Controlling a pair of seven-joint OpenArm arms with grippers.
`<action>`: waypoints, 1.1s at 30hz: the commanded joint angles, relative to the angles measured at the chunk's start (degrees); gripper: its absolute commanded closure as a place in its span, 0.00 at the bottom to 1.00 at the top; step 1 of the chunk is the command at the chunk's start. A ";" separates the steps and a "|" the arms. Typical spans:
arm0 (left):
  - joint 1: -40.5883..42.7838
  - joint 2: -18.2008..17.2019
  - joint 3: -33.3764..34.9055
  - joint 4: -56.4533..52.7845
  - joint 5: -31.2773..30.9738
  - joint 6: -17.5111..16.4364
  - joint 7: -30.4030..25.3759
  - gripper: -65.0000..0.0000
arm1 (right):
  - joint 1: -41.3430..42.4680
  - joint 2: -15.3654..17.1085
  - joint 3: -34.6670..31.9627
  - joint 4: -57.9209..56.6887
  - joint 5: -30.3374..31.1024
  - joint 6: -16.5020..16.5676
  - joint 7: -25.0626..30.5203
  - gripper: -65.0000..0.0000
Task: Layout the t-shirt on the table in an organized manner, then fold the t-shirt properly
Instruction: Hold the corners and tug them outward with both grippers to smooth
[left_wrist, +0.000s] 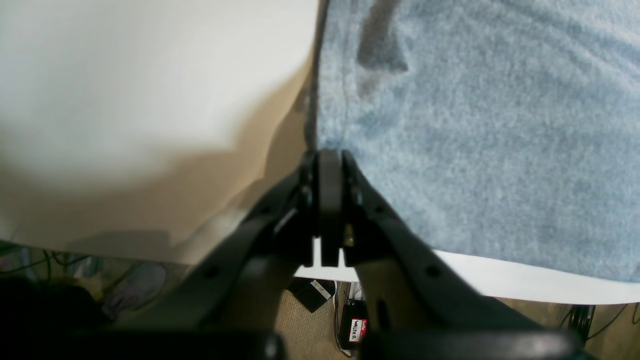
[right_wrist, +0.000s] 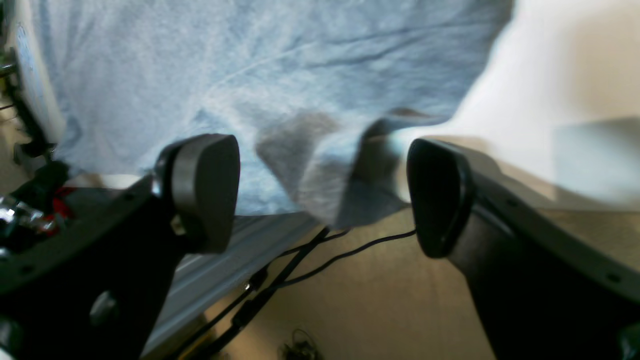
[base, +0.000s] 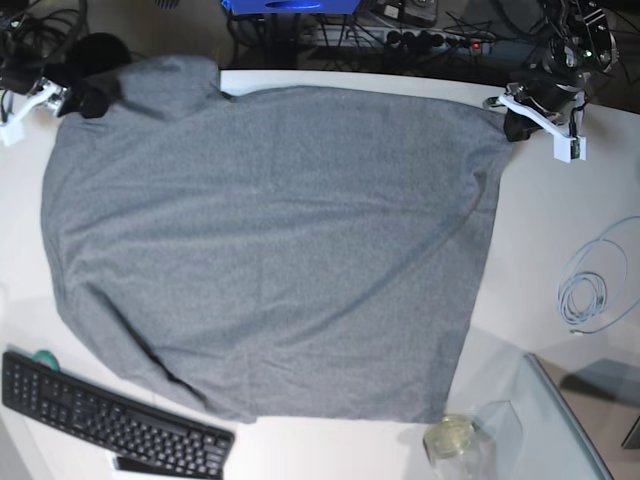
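T-shirt (base: 270, 250) spread flat across white tabletop (base: 560, 220), few wrinkles. Left gripper (left_wrist: 330, 160) jaws clenched on t-shirt corner at tabletop's far edge. Right gripper (right_wrist: 320, 195) jaws released, spread wide, straddling bunched sleeve fabric at opposite far corner. Keyboard (base: 100, 415) by near hem.

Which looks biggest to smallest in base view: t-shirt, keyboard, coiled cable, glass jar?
1. t-shirt, covers most of the table
2. keyboard, partly cut off by the frame
3. coiled cable
4. glass jar
Cable and jar are close; the jar's clear body is hard to outline.
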 joint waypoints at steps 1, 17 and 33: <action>0.25 -0.67 -0.34 0.82 -0.57 -0.03 -0.97 1.00 | -0.25 0.22 0.08 0.57 -0.27 0.30 -1.48 0.25; 0.33 -0.67 -0.34 0.82 -0.57 -0.03 -0.97 1.00 | -0.69 -0.49 0.26 9.18 1.14 0.30 -2.80 0.98; 2.88 -0.50 -0.43 9.88 -1.09 -0.03 2.28 1.00 | -2.89 -1.72 0.70 14.98 1.14 0.30 -8.34 0.99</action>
